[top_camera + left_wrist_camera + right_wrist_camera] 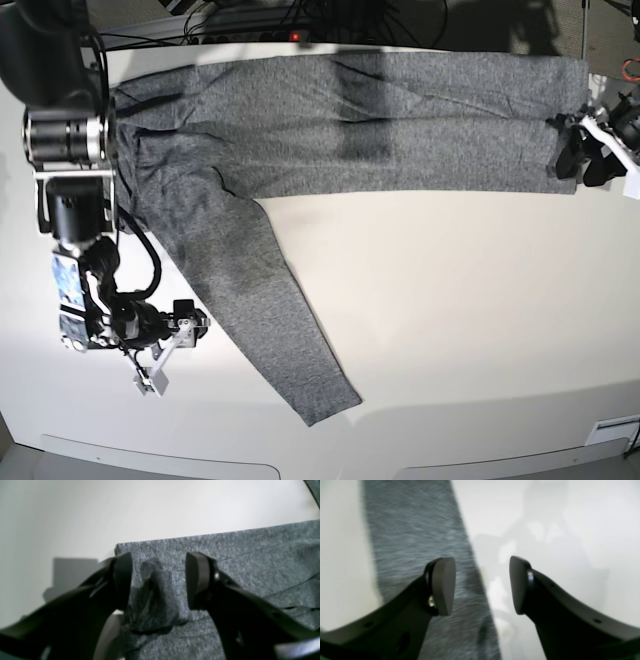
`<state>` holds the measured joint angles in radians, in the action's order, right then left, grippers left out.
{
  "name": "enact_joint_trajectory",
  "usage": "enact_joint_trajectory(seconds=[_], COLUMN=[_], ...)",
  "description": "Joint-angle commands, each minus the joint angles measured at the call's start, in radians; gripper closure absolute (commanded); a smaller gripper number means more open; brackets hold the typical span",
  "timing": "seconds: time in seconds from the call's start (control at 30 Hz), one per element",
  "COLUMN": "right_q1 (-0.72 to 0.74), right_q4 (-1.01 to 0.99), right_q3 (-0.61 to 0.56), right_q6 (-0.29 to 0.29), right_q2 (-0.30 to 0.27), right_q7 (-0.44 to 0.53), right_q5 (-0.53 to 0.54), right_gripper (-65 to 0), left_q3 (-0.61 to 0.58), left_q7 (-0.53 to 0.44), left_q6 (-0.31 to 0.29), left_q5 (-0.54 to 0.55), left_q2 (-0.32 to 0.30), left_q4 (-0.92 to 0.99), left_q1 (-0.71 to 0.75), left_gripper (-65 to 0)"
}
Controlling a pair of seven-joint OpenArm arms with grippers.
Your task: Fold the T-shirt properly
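The T-shirt (330, 110) is a soft knit in heathered dark grey, mottled with lighter flecks, and it lies flat on a smooth, matte white table (450, 300). In the base view the body forms a long band across the top of the frame, its long axis running left to right from the upper left corner to the right edge. One long sleeve (260, 300) branches from the left part of the band and runs diagonally down toward the lower centre, ending in a straight cuff. The cloth is mostly smooth, with shallow creases near the upper left and a darker shaded patch near the middle of the band. In the left wrist view the fabric shows a straight edge, a square corner, several thin layered fold lines and a small raised pucker. The left gripper (158, 580) is at the right edge of the base view, at the end of the band; its two black, rounded, matte fingers stand wide apart on either side of the pucker and do not pinch it. The right gripper (482, 586) is at the lower left of the base view, beside the sleeve; its fingers are also spread wide and hold nothing, with one pad over the grey cloth and the other over bare table.
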<state>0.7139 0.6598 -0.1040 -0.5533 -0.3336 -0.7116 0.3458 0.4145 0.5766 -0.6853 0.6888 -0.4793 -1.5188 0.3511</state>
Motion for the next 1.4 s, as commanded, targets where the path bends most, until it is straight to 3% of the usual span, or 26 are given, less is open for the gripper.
enact_joint_trajectory(seconds=[0.0,0.23,0.53,0.73,0.93,1.17,1.23,1.27,1.37], right_q1=[0.059,0.15,0.127,0.101,0.089,0.11,0.131,0.14,0.15], right_q4=[-0.03,-0.285,-0.331,-0.331,-0.331,-0.329,-0.326,-0.323,-0.274], right_q3=[0.002,0.002,0.002,0.002,0.002,0.002,0.002,0.002,0.002], right_q6=[0.01,0.014,0.043,0.043,0.043,0.042,0.014,-0.028,-0.103], right_q2=[0.01,0.091,0.135,0.137,0.137,0.137,0.137,0.137,0.137], right_q7=[0.039,0.193,0.193,0.19,0.191,0.197,0.167,0.144,0.019], right_q5=[-0.01,-0.185,-0.3,-0.34,-0.373,-0.372,-0.368,-0.368,-0.317], right_gripper=[-34.7,-34.7,-34.3,-20.0,-0.8,0.0,0.0,0.0,0.0], left_q3=[0.011,0.011,0.011,0.011,0.011,0.011,0.011,0.011,0.011], left_q7=[-0.024,-0.024,-0.024,-0.024,-0.024,-0.024,-0.024,-0.024,-0.024], left_q6=[-0.006,-0.006,-0.006,-0.006,-0.006,-0.006,-0.006,-0.006,-0.006], left_q5=[0.018,0.018,0.018,0.018,0.018,0.018,0.018,0.018,0.018], left_q2=[-0.017,-0.017,-0.017,-0.017,-0.017,-0.017,-0.017,-0.017,-0.017], left_q4=[-0.015,-0.015,-0.015,-0.015,-0.015,-0.015,-0.015,-0.015,-0.015], left_q1=[-0.002,-0.002,-0.002,-0.002,-0.002,-0.002,-0.002,-0.002,-0.002], left_gripper=[-33.1,-33.1,-33.1,-33.1,-33.1,-33.1,-33.1,-33.1,-33.1])
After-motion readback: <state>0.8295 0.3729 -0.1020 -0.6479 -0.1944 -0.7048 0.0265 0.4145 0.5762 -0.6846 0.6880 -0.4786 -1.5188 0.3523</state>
